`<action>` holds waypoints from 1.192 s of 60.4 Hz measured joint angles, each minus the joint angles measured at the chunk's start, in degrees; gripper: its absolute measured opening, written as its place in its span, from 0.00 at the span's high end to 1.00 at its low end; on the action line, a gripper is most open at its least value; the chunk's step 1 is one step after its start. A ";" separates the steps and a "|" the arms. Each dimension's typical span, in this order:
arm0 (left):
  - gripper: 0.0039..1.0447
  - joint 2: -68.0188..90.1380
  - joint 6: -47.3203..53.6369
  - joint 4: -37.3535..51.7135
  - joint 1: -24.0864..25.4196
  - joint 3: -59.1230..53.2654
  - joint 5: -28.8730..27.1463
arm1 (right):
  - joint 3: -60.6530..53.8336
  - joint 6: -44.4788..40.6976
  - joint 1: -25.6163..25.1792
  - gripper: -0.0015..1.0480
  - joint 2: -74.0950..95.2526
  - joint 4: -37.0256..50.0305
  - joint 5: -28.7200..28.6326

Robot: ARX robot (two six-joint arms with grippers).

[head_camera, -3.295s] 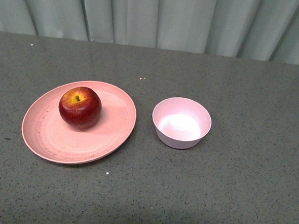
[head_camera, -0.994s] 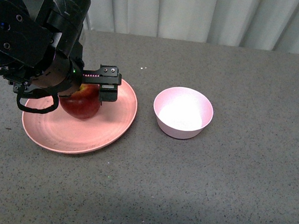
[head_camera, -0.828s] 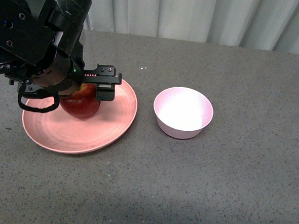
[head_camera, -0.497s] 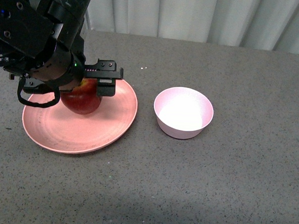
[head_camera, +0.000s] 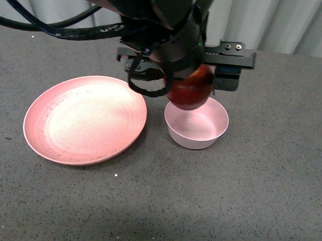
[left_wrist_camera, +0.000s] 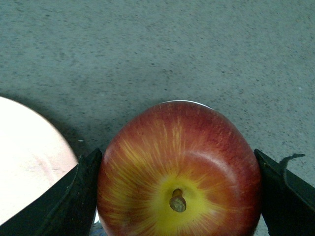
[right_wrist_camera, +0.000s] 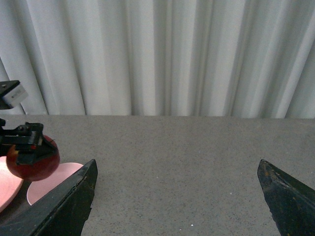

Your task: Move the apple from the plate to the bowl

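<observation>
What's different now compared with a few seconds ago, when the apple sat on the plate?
The left pincer closed on the apple, lifted it off the plate and carried it to the right; it now hangs over the bowl, not yet released. Plate and bowl have stayed where they were.

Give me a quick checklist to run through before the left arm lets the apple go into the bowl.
1. Left gripper shut on the apple, a finger on each side: ok.
2. Apple lifted off the plate: ok.
3. Apple above the bowl: ok.
4. Apple centred over the bowl's opening: cannot tell; in the front view it hangs toward the plate side.
5. Visible inside of the bowl bare: ok.
6. Right gripper open, away from the bowl: ok.
</observation>
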 joint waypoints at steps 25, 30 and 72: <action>0.23 8.52 0.22 -1.57 -1.57 5.03 -1.79 | 0.00 0.00 0.00 0.09 0.00 0.00 0.00; 0.23 8.96 0.22 -1.86 -1.77 5.70 -1.55 | 0.00 0.00 0.00 0.09 0.00 0.00 0.00; 0.12 12.22 0.31 -3.98 -2.95 8.70 -1.55 | 0.00 0.00 0.00 0.09 0.02 0.00 0.00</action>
